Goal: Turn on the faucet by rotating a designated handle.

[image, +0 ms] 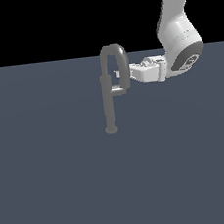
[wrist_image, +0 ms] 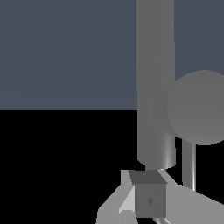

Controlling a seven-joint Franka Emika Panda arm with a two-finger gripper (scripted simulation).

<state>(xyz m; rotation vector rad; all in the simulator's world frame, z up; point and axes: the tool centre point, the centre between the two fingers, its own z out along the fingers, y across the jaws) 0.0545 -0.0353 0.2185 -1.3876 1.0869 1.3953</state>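
Observation:
The grey faucet [image: 108, 107] stands on its small round foot in the middle of the exterior view, with its gooseneck loop [image: 114, 59] arching at the top. The handle [image: 117, 90] is a short bar with a pale highlight, sticking out from the post below the loop. My white gripper [image: 125, 76] reaches in from the exterior view's right, its tip at the loop's outer leg just above the handle. In the wrist view the post [wrist_image: 155, 65] rises close ahead, and a round grey end [wrist_image: 197, 107] sits beside it. The fingertips [wrist_image: 148, 201] look pressed together, holding nothing.
The flat blue-grey floor [image: 53, 180] spreads around the faucet. My white arm [image: 179, 32] comes down from the upper part of the exterior view's right.

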